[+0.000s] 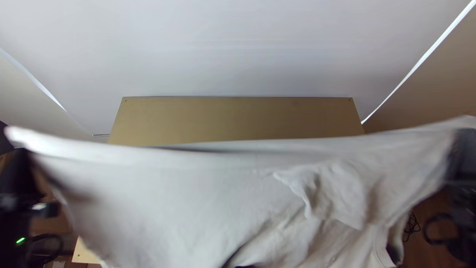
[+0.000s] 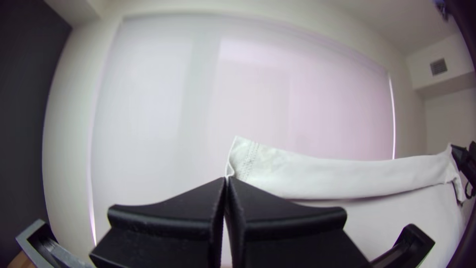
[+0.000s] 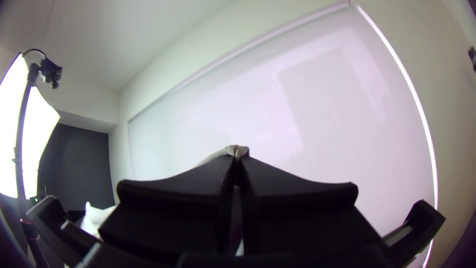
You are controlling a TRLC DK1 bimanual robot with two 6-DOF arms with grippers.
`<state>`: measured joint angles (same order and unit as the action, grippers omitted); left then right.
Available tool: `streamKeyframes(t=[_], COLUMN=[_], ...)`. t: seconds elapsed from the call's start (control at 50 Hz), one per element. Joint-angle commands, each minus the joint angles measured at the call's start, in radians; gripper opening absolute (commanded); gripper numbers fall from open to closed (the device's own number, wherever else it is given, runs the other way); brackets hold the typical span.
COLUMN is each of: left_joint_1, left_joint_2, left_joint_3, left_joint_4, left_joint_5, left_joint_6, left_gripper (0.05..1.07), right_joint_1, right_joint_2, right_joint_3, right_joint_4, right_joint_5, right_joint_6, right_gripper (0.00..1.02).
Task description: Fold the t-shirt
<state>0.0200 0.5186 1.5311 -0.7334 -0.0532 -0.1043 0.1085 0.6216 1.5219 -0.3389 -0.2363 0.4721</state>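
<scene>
Overall, one pale screen spanned the room behind one wooden counter. One lit softbox stood aside. One white t-shirt hung stretched above the counter, gripped by left jaws and right jaws. One wall vent was noted.

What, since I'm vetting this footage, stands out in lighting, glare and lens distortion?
Top view: soft shadows in the t-shirt's creases; left wrist view: the pale panel's top edge bows; right wrist view: the lamp panel glares white, dark corners.
</scene>
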Motion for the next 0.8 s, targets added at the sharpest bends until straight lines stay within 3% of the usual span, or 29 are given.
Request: streamKeyframes(t=[0.0, 0.18, 0.32, 0.54, 0.78], left_joint_1=[-0.034, -0.091, -0.104, -0.114, -0.095], left_joint_2=[-0.091, -0.195, -0.177, -0.029, 0.285], left_joint_3=[-0.21, -0.549, -0.715, -0.884, -0.925], left_joint_4=[-0.027, -0.055, -0.014, 0.19, 0.456], left_joint_5=[0.006, 0.052, 0.082, 0.084, 0.11], left_joint_6=[-0.011, -0.032, -0.037, -0.034, -0.025], left_gripper=[0.08, 0.08, 0.08, 0.08, 0.08], right_joint_1=[0.049, 0.163, 0.177, 0.165, 0.106], right_joint_2=[-0.039, -0.122, -0.105, 0.105, 0.474], right_joint_3=[-0.201, -0.582, -0.773, -0.907, -0.882], right_joint_4=[-0.023, -0.02, -0.005, 0.189, 0.38], right_joint_5=[0.006, 0.006, -0.014, -0.029, -0.029], right_joint_6=[0.079, 0.079, 0.079, 0.074, 0.069], right_gripper=[0.02, 0.02, 0.02, 0.02, 0.02])
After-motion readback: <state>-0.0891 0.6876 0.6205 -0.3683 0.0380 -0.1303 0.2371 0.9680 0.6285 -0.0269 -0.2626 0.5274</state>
